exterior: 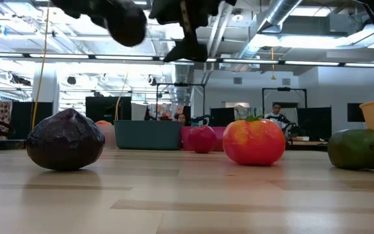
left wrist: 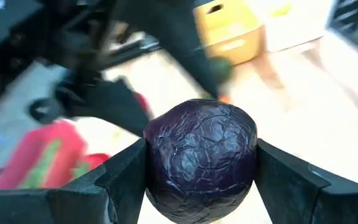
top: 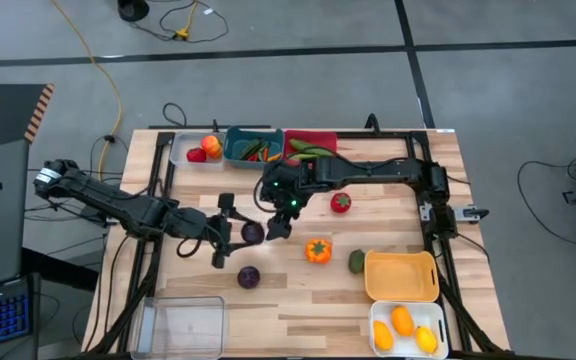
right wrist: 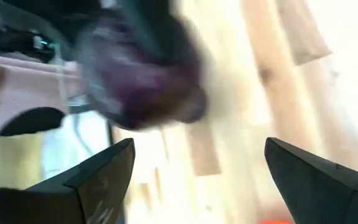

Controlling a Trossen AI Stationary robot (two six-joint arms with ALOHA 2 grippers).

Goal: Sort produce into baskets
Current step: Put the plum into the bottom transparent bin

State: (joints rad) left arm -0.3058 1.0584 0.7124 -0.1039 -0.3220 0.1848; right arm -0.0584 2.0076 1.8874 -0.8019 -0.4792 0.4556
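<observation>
Round, dark purple crinkled toy cabbage (left wrist: 201, 158) clamped between left gripper (top: 236, 233) fingers, lifted off wooden table (top: 298, 300) near centre. Step in hand: carrying to a basket. Right gripper (right wrist: 194, 171) close beside, jaws wide, empty. Next: transfer toward clear plastic bin (top: 183, 325), probably its destination; release over it.

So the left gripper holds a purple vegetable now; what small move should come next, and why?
Probably lift and carry it toward a basket: the left gripper is shut on the purple vegetable, while the open right gripper hangs close beside it.
</observation>
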